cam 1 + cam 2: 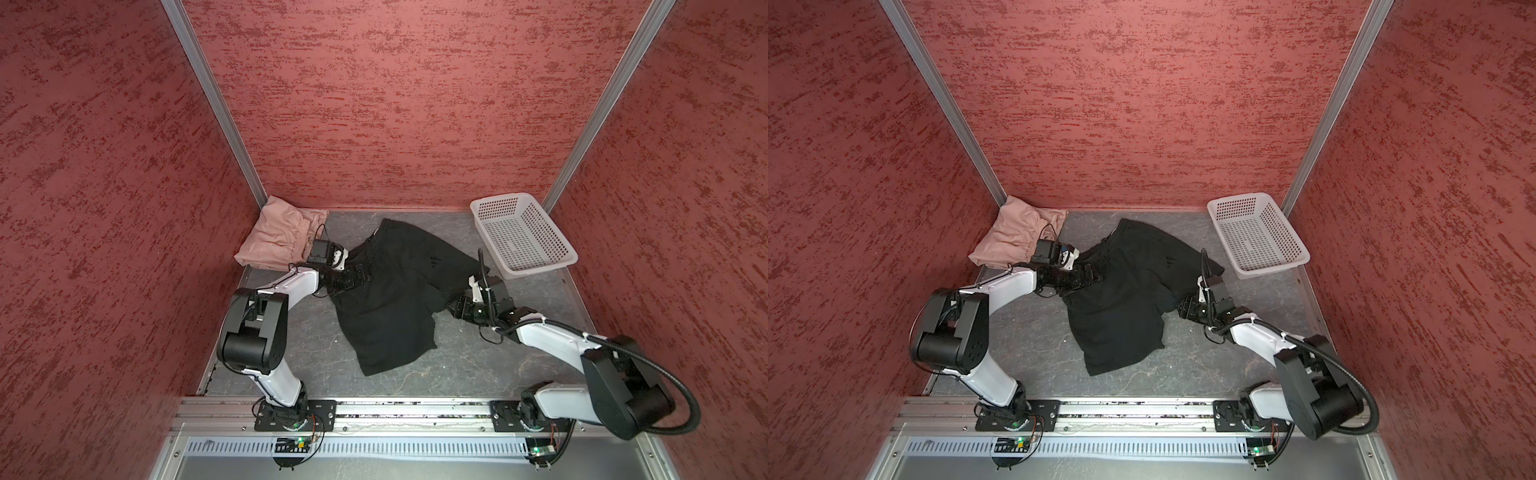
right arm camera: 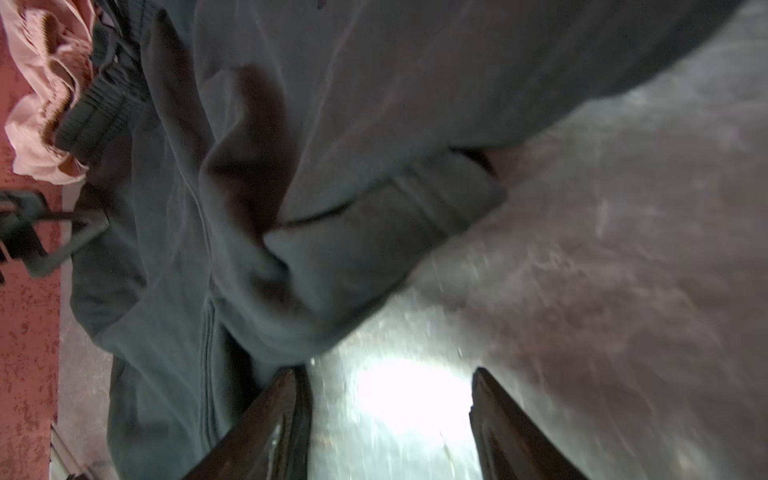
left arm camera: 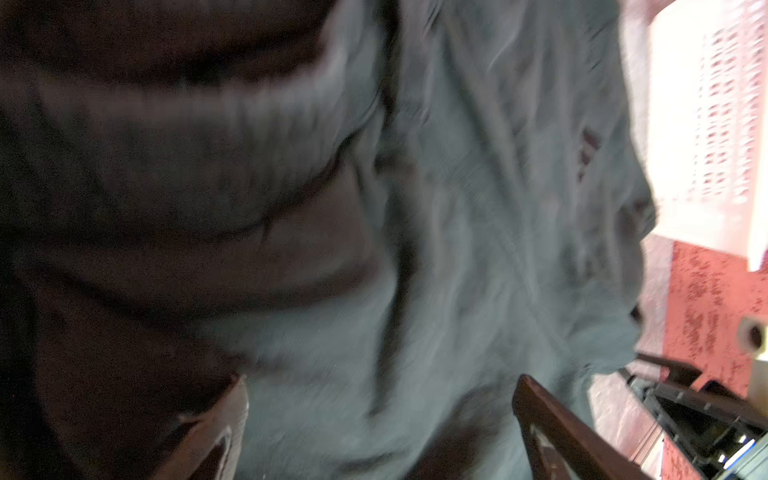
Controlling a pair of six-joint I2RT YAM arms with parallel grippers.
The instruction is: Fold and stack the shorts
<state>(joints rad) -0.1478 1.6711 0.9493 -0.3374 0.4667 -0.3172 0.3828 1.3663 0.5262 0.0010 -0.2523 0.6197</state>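
The black soft fabric shorts lay rumpled in the middle of the grey tabletop, with the dusty pink fabric shorts bunched in the far left corner. The left claw stood wide apart over black fabric. The right claw stood apart and empty beside a leg hem.

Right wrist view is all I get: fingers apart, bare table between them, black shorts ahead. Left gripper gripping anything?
Observer: No. Left gripper stands wide open over the black shorts.
Operator: Black pair folded yet?
Observer: No. In both top views it lies spread and rumpled across the middle of the table.
Operator: Anything in the basket?
Observer: Nothing. The white perforated basket sits empty in the far right corner.
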